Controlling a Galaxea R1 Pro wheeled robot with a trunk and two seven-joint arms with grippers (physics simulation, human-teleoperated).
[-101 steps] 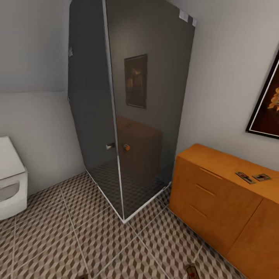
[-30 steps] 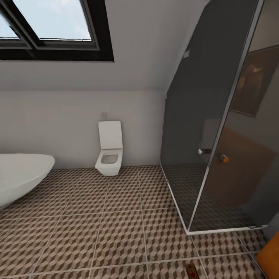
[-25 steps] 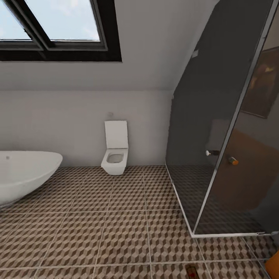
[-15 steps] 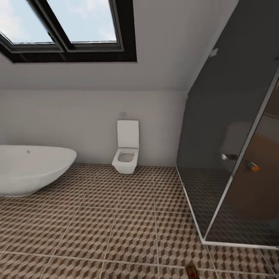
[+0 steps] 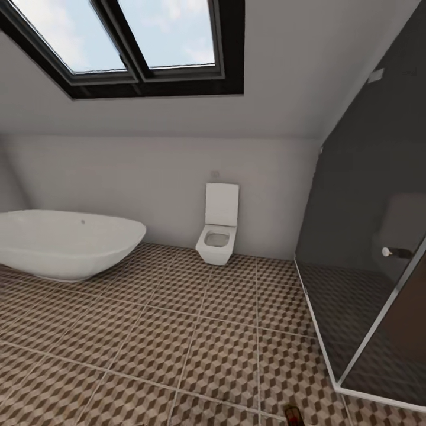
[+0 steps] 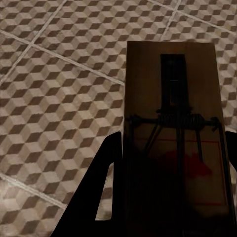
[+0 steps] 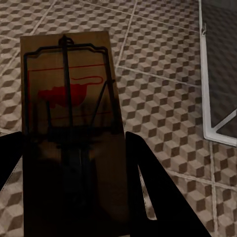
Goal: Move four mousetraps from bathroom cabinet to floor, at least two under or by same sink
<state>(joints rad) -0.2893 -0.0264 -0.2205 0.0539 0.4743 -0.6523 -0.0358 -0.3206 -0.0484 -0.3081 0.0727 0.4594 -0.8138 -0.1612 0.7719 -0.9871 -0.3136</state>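
Left gripper (image 6: 170, 197): I see it clamped on a mousetrap (image 6: 173, 123).
Right gripper (image 7: 74, 192): gripping the second mousetrap (image 7: 69, 94).
Head view: toilet (image 5: 218, 234) at 12 o'clock, bathtub (image 5: 65, 242) at 9 o'clock on the bathroom floor (image 5: 177, 343).

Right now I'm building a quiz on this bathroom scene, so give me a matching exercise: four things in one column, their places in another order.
Things:
1. white oval bathtub
2. white wall-hung toilet
3. dark glass shower enclosure
4. flat wooden mousetrap with a red mark

Places:
A. head view's right edge
B. gripped in the right end effector
C. head view's left, on the cube-patterned tile floor
D. against the back wall, under the skylight

Pairs: 1-C, 2-D, 3-A, 4-B
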